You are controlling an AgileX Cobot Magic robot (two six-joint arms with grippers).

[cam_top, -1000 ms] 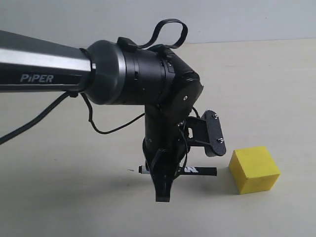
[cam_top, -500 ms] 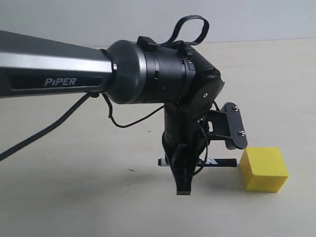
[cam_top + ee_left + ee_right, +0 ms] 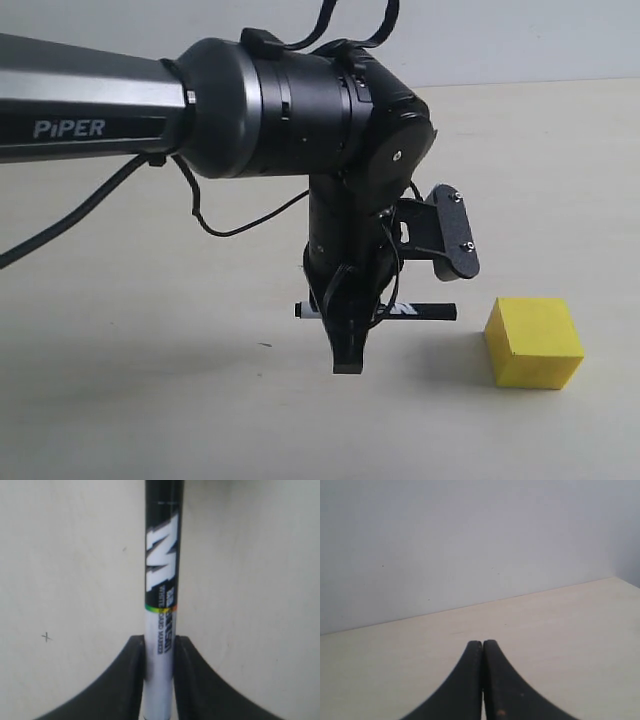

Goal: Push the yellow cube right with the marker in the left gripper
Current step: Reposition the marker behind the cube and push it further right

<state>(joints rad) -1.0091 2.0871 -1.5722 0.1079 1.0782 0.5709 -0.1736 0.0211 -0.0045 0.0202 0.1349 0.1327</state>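
The marker lies level, just above the table, held across my left gripper, which points straight down. In the left wrist view the jaws of the left gripper are shut on the white barrel of the marker, and its black cap with a white "M" points away. The yellow cube sits on the table to the right of the marker's black tip, with a small gap between them. My right gripper is shut with nothing in it, over bare table; the exterior view does not show it.
The beige table stretches all round the cube, and a pale wall stands behind it. A tiny dark mark is on the table left of the gripper. The left arm and its cables hang over the table's left half.
The marker first pushed the cube a little to the right. Since then my left gripper has drawn back left and slightly up, opening a gap between tip and cube.
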